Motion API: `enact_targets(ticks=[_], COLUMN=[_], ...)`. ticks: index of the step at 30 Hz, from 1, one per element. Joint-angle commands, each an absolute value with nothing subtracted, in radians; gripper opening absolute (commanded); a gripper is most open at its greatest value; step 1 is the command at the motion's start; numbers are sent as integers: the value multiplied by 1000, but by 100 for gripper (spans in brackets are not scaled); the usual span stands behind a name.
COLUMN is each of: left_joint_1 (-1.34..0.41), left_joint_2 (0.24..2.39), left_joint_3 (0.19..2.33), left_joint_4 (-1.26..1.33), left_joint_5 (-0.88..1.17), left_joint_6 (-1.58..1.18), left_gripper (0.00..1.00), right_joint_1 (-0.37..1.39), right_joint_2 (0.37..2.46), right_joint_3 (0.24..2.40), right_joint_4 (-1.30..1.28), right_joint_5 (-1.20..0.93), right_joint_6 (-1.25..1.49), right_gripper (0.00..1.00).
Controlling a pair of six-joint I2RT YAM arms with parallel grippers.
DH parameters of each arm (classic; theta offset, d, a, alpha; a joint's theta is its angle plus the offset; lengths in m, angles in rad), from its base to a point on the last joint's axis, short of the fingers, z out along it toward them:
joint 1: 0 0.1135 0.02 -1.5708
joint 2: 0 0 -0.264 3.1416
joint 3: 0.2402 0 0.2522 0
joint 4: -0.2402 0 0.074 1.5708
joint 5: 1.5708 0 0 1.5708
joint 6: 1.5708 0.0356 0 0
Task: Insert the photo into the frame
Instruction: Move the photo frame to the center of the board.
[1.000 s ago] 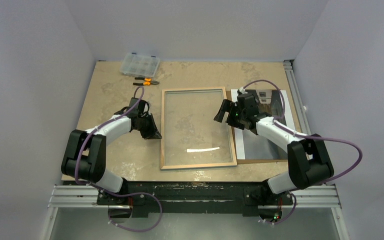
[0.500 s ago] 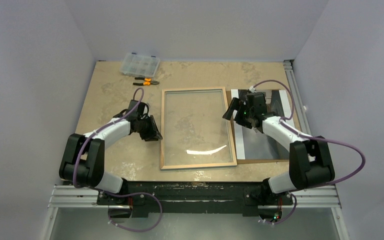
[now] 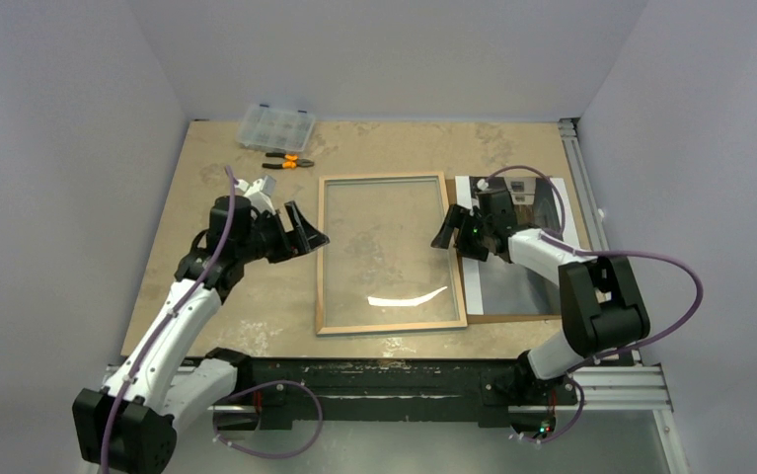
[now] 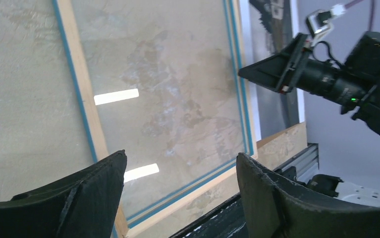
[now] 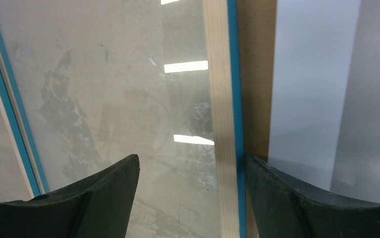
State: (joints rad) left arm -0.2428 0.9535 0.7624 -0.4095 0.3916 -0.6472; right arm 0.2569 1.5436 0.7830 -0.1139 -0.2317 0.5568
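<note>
Since a second ago our left arm is lifting and its left pincer opening; from above we are seeing it spread beside the frame, lying wood-side up on the table, the photo just right of it. Left wrist: jaws gaping empty over glass. Right wrist: the right pincer is hanging spread, empty, over the frame's right rail.

Frame of pale wood, its pane glossy
</note>
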Motion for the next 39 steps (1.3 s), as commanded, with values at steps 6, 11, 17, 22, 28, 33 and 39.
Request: enact_targets(ticks=[6, 11, 17, 22, 28, 33, 39], left_joint_1=[-245, -245, -245, -245, -329, -522, -722], left_joint_2=[812, 806, 806, 840, 956, 1140, 1407], left_joint_3=[863, 870, 873, 854, 857, 968, 1177], left_joint_4=[-426, -441, -452, -420, -355, -346, -332], left_joint_5=[457, 455, 457, 515, 520, 442, 397], left_joint_6=[-664, -664, -652, -649, -690, -694, -723], left_gripper=[81, 82, 82, 85, 88, 91, 100], right_joint_1=[363, 403, 434, 431, 378, 238, 93], right_joint_2=[1652, 1686, 1709, 1679, 1606, 1537, 1418], right_joint_3=[845, 874, 895, 889, 840, 729, 681], right_joint_4=[-72, -54, -60, -72, -72, -12, -113], right_joint_5=[-276, -274, -260, -304, -359, -492, -456], right_joint_6=[598, 623, 633, 644, 660, 705, 645], right_gripper=[76, 76, 77, 80, 83, 84, 87])
